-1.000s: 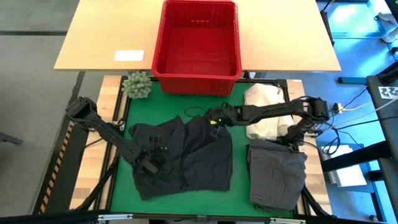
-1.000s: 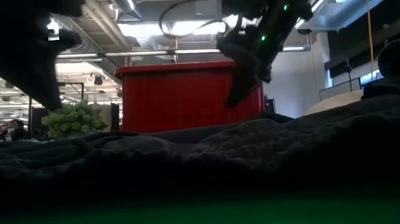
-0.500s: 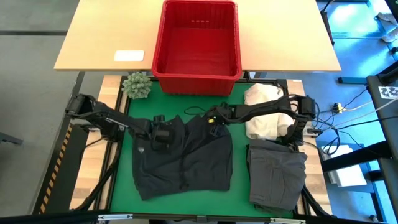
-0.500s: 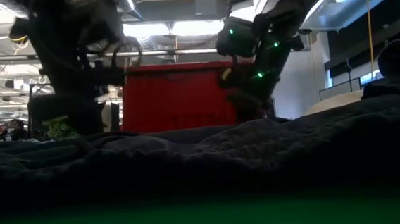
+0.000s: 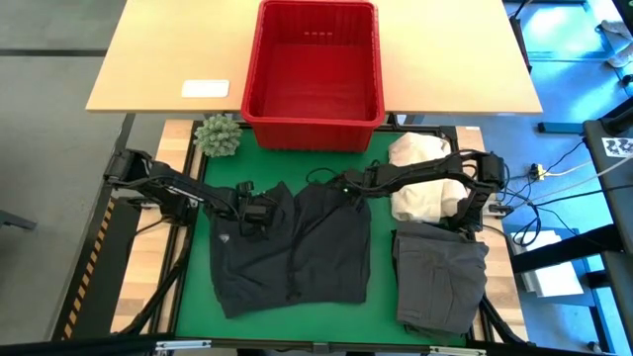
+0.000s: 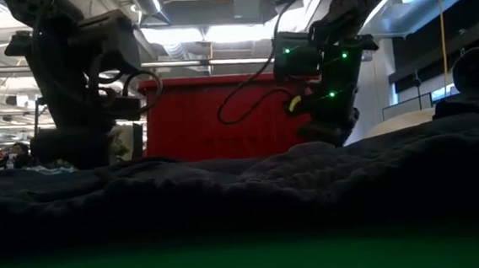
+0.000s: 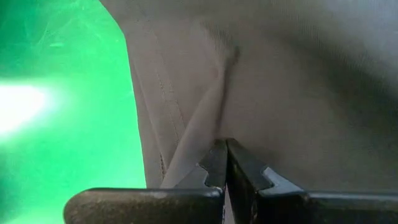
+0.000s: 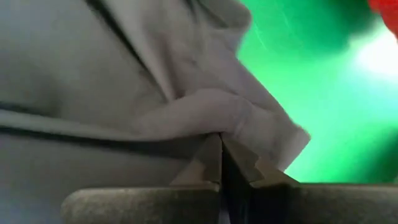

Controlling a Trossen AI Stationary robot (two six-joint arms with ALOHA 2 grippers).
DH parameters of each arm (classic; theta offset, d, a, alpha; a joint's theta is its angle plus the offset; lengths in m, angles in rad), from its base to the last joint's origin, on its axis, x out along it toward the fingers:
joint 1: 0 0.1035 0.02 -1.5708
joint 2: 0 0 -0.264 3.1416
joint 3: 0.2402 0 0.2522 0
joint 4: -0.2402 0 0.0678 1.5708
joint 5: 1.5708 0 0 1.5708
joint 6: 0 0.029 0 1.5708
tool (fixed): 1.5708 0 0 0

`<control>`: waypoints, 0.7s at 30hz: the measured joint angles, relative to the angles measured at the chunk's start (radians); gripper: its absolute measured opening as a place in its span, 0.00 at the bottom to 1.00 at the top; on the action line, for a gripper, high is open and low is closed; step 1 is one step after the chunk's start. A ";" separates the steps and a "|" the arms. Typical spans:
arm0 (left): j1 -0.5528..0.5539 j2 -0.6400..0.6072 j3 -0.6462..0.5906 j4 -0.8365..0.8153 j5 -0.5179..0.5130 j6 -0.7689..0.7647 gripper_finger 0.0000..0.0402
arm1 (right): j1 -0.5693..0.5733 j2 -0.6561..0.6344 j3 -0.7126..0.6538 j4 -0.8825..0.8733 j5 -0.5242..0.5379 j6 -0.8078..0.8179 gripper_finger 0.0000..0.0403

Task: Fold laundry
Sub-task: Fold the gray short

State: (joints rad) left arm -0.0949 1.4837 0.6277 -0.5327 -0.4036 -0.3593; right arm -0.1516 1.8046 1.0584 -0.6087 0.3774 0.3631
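Where the green table (image 5: pixel 381 173) carries a black garment (image 5: pixel 297 257) spread flat, both grippers sit at its far edge. Left gripper (image 5: pixel 265 211): fingers closed, pinching a fold at the garment's far left corner; left wrist view shows the cloth (image 7: pixel 280 81) bunched at the tips. Right gripper (image 5: pixel 348 188): fingers closed, pinching the far right corner, cloth (image 8: pixel 205 112) gathered at the tips. Grey garment (image 5: pixel 441 278): folded, lying well to the right of the right gripper, on the near side. Cream cloth heap (image 5: pixel 419 178): just right of the right gripper, under its arm. Red basket (image 5: pixel 313 124): beyond both grippers. Small green plant (image 5: pixel 219 134): beyond the left gripper.
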 joint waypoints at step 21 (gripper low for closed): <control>-0.017 -0.037 -0.001 -0.046 -0.093 -0.051 0.00 | 0.000 -0.250 -0.046 0.109 0.034 -0.047 0.00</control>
State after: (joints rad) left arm -0.1120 1.4469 0.6271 -0.5786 -0.4969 -0.4098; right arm -0.1513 1.5544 1.0120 -0.4995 0.4113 0.3157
